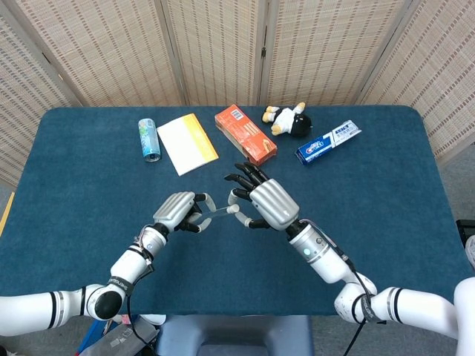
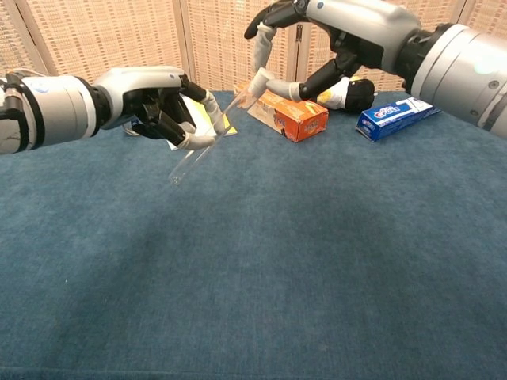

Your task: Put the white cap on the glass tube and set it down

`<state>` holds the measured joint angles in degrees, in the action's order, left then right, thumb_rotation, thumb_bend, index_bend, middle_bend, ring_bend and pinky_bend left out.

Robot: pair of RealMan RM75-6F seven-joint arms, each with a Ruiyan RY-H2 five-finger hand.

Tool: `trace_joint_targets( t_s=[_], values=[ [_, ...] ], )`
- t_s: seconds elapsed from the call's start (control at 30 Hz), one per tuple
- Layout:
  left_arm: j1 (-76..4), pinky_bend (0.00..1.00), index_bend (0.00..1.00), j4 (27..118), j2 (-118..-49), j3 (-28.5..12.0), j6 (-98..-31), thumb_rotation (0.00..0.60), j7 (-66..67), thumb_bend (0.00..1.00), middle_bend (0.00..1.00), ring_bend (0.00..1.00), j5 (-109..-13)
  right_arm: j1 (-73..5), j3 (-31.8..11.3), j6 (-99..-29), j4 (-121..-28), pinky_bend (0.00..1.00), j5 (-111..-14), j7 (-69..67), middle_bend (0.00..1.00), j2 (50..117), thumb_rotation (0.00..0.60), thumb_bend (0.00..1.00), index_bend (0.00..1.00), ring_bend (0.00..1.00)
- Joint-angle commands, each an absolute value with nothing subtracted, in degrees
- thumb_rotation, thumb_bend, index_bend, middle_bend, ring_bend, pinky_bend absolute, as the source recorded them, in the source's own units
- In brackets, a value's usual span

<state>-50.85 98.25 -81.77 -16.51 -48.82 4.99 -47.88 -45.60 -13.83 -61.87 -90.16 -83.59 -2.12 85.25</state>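
My left hand [image 1: 177, 211] grips a clear glass tube [image 1: 217, 213] above the blue table [image 1: 82, 178]. The tube [image 2: 196, 152] slants up and to the right in the chest view, its lower end free. My right hand [image 1: 267, 202] pinches the small white cap [image 1: 233, 209] between thumb and a finger, right at the tube's upper end. In the chest view the cap [image 2: 253, 85] meets the tube's tip, with the right hand [image 2: 317, 36] above it and the left hand [image 2: 162, 103] lower left. Whether the cap is fully seated I cannot tell.
Along the far side of the table lie a green can [image 1: 149, 139], a yellow booklet [image 1: 187, 142], an orange box [image 1: 245, 133], a black-and-white plush toy [image 1: 288, 119] and a blue toothpaste box [image 1: 328, 142]. Folding screens stand behind the table.
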Motion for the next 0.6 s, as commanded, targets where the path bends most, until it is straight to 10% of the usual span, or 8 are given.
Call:
trace_joint_targets(
  t_s=[0.03, 0.5, 0.6],
  values=[
    [-51.00, 1.00, 0.68, 98.31, -81.76, -16.53, -48.80, 0.600, 4.96, 0.43, 0.97, 0.95, -47.73, -45.76, -13.78, -61.74, -89.94, 0.00, -83.53, -2.15, 0.19, 85.43, 0.600, 0.46, 0.61, 0.00],
    [-51.53, 1.00, 0.68, 98.07, -81.46, -16.17, -48.87, 0.600, 4.98, 0.43, 0.97, 0.95, -47.21, -46.49, -13.45, -61.15, -88.51, 0.00, -83.14, -2.27, 0.19, 86.36, 0.600, 0.45, 0.61, 0.00],
    [-51.51, 1.00, 0.68, 97.88, -81.44, -15.96, -48.92, 0.600, 4.95, 0.43, 0.97, 0.95, -47.34, -46.56, -13.32, -60.65, -88.47, 0.00, -82.61, -1.73, 0.15, 86.23, 0.600, 0.30, 0.57, 0.00]
  ],
)
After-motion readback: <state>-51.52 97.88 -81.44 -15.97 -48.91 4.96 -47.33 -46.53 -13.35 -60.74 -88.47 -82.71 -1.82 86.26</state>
